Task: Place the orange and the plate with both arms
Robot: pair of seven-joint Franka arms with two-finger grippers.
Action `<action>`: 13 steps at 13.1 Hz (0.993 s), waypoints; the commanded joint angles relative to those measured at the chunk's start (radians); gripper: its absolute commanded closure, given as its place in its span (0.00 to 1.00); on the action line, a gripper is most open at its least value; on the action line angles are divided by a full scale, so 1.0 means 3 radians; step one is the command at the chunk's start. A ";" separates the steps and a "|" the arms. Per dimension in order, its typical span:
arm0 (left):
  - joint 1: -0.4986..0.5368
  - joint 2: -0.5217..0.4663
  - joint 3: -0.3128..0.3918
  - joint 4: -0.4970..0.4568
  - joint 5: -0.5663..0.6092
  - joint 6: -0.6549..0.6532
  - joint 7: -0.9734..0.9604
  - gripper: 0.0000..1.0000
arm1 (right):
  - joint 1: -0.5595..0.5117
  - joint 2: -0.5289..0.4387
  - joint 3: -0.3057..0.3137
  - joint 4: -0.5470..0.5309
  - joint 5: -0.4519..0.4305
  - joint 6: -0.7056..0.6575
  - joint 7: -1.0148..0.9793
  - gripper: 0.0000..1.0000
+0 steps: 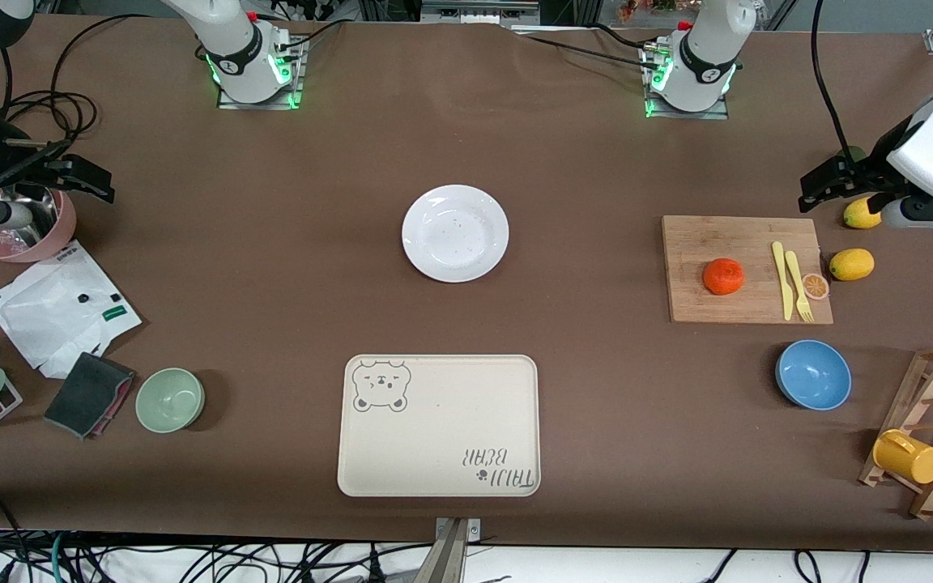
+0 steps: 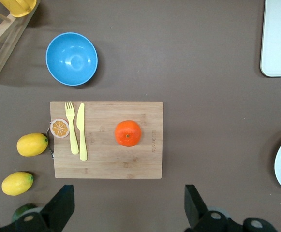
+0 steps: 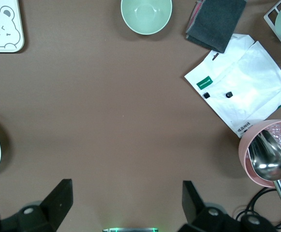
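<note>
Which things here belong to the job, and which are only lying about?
Belong to the job:
- orange, on the cutting board
- plate
- left gripper, open
- right gripper, open

Only lying about:
- bear tray
- blue bowl
- green bowl
- lemons
- yellow fork

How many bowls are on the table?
3: blue bowl nearer the camera than the cutting board; green bowl beside the dark cloth; pink bowl holding a metal scoop.
</note>
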State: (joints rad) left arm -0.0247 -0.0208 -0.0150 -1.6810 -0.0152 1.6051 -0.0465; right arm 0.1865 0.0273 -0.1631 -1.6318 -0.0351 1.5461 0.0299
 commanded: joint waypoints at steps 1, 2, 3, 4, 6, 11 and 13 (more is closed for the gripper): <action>0.0011 0.0044 -0.0011 0.0112 0.0030 -0.0109 0.0094 0.00 | 0.0007 -0.0030 0.0002 -0.0006 0.0045 -0.0010 0.0028 0.00; 0.0011 0.0039 -0.0011 0.0112 0.0030 -0.0109 0.0094 0.00 | 0.0007 -0.0030 0.0002 -0.0006 0.0045 -0.0010 0.0033 0.00; 0.0011 0.0039 -0.0011 0.0117 0.0030 -0.0109 0.0089 0.00 | 0.0002 -0.0030 -0.0009 -0.0006 0.0045 -0.0010 0.0033 0.00; 0.0011 0.0039 -0.0011 0.0117 0.0030 -0.0109 0.0089 0.00 | 0.0002 -0.0030 -0.0014 -0.0011 0.0050 -0.0010 0.0028 0.00; 0.0011 0.0039 -0.0011 0.0117 0.0030 -0.0119 0.0094 0.00 | 0.0002 -0.0030 -0.0009 -0.0011 0.0045 -0.0010 0.0028 0.00; 0.0011 0.0039 -0.0011 0.0127 0.0030 -0.0155 0.0094 0.00 | 0.0002 -0.0030 -0.0009 -0.0006 0.0045 -0.0010 0.0028 0.00; 0.0011 0.0044 -0.0011 0.0137 0.0030 -0.0171 0.0094 0.00 | 0.0002 -0.0030 -0.0009 -0.0011 0.0045 -0.0010 0.0028 0.00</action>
State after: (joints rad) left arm -0.0248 -0.0207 -0.0156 -1.6753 -0.0152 1.5843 -0.0424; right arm 0.1864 0.0273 -0.1640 -1.6318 -0.0351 1.5461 0.0303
